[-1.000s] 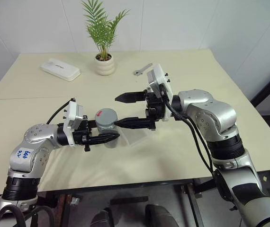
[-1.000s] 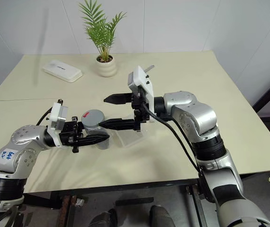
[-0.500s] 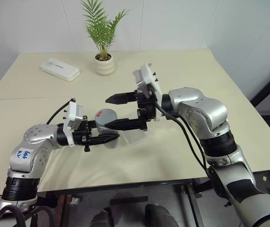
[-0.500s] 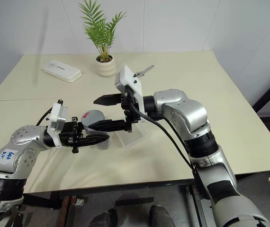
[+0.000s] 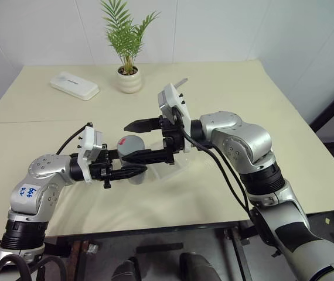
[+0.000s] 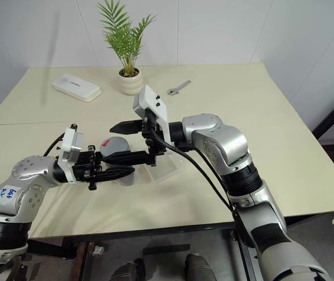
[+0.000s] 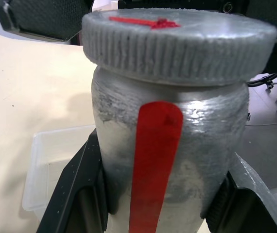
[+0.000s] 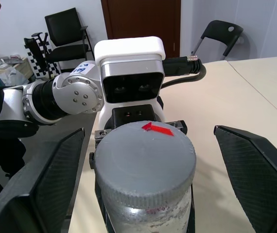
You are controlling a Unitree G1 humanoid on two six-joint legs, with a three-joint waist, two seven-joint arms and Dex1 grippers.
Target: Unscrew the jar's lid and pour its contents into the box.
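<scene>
Here, your left tool (image 5: pixel 133 170) is clamped on the jar (image 7: pixel 170 155), holding it upright above the bench (image 5: pixel 225 105), just beside the clear box (image 7: pixel 56 165). Grey lid (image 8: pixel 145 150) still seated on top. Your right tool (image 5: pixel 136 140) stands spread, one finger (image 8: pixel 36 184) on each side of the lid, neither touching it. Contents can't be made out.
</scene>
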